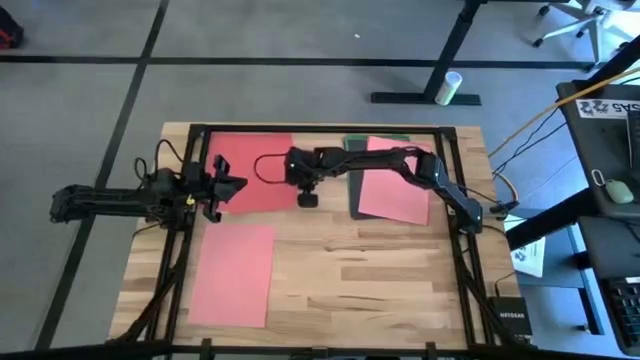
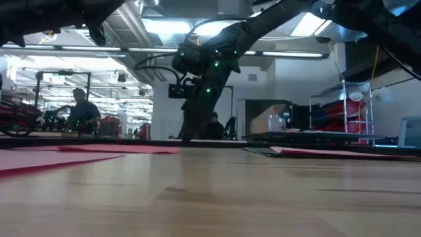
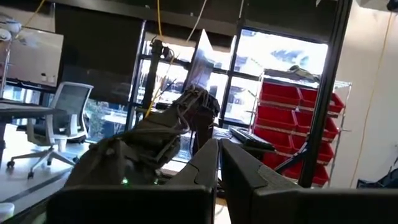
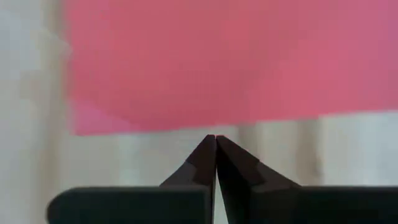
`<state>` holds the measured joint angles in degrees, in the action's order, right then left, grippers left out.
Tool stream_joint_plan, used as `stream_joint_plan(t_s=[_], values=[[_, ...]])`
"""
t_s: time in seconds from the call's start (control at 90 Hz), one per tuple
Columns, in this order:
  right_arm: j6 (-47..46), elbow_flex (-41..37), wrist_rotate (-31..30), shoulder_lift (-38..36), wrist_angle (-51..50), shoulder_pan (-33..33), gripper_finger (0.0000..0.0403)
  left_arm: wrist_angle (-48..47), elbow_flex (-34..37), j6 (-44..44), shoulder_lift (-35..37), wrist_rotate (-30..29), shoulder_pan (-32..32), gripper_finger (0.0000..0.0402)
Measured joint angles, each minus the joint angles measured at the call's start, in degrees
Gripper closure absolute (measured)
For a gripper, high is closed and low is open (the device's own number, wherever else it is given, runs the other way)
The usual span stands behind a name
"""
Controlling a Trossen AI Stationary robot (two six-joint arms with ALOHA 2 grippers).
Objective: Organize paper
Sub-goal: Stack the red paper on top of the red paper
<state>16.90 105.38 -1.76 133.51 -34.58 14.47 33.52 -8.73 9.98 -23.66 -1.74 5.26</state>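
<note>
Hovering clenched and empty beside the red sheet (image 1: 250, 168), the right gripper (image 1: 307, 199) hides nothing; the left gripper (image 1: 228, 184), also clenched, overlaps its edge.

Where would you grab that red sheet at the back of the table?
Probably at its near edge, by the right gripper. The red sheet lies flat on the table, so fingers likely must come from above and pinch up an edge or corner.

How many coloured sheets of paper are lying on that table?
5 visible: a red sheet at the far left, a pink sheet at the near left, another pink sheet at the far right overlapping a dark sheet and a green one. More may be hidden underneath.
</note>
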Motion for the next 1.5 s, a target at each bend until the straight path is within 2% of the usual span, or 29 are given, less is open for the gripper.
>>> stream_joint_plan(t_s=[0.111, 0.4, 0.722, 0.867, 0.922, 1.078, 1.5], values=[[-0.5, 0.0, -2.0, 0.5, 1.8, 0.3, 0.0403, 0.0, 0.0, 0.0, 0.0, 0.0, 0.0, 0.0402], [-3.6, 0.0, -2.3, 1.3, 5.2, 0.2, 0.0403, -0.2, 0.0, 0.0, 0.0, 0.0, 0.0, 0.0402], [-6.7, 0.1, 0.7, -2.1, 0.3, -2.8, 0.0403, -0.4, 0.0, -0.4, 0.0, 0.0, 0.0, 0.0402], [-7.7, 0.0, 2.3, -1.0, -3.3, -2.9, 0.0403, -0.4, 0.0, -0.4, 0.0, 0.0, 0.0, 0.0402], [-7.7, 0.0, 1.1, -0.3, -4.6, -2.9, 0.0403, -0.5, 0.0, -0.4, 0.0, 0.0, 0.0, 0.0402], [-7.5, 0.0, -7.6, 1.1, -4.5, -3.3, 0.0403, -0.5, 0.0, -0.4, 0.0, 0.0, 0.0, 0.0402], [-7.3, 0.2, -5.8, 3.9, 2.4, -3.2, 0.0403, -1.2, 0.0, -0.6, 0.0, 0.0, 0.0, 0.0402]])
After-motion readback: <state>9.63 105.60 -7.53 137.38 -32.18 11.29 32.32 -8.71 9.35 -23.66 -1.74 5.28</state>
